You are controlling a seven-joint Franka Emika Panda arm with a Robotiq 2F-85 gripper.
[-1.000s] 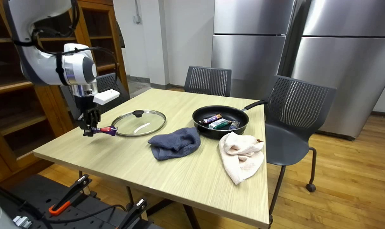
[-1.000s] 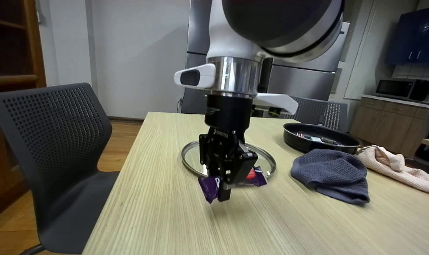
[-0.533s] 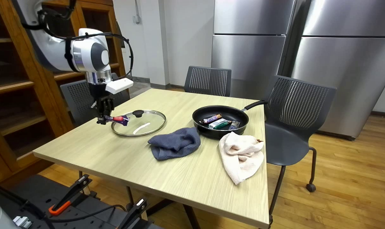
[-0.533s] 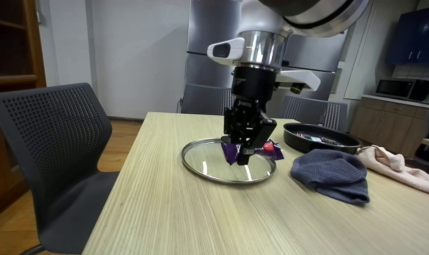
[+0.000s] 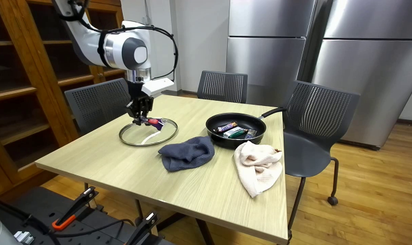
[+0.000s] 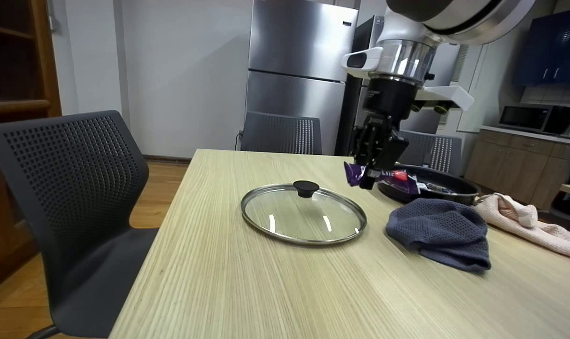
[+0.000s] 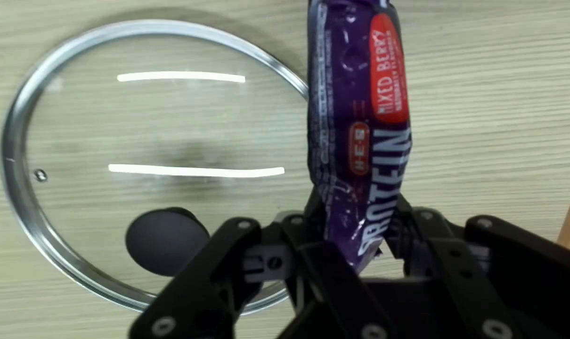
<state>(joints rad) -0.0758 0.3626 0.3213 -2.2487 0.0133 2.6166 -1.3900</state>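
My gripper (image 5: 138, 119) is shut on a purple protein bar (image 5: 155, 122) with a red label. It holds the bar near one end, raised above the table. In the wrist view the bar (image 7: 355, 108) stands between the black fingers (image 7: 360, 212), its far end cut off by the top edge. A glass lid (image 6: 285, 216) with a metal rim and black knob lies on the table; in the wrist view the lid (image 7: 162, 122) is below and left of the bar. A black frying pan (image 5: 223, 143) holds a purple wrapper (image 5: 226, 127), a green-and-white wrapper (image 5: 235, 132) and a dark wrapper (image 5: 251, 133).
A dark blue cloth (image 5: 187, 154) lies between the lid and the pan's front. A pale pink cloth (image 5: 258, 166) lies near the table (image 5: 192, 190) edge. The pan handle (image 5: 273, 112) points to a grey chair (image 5: 315, 119). Other chairs and a wooden cabinet (image 5: 18, 119) stand around.
My gripper has carried the purple bar rightward in both exterior views, rising from low over the table to above the lid area. The lid, pan and cloths have not moved.
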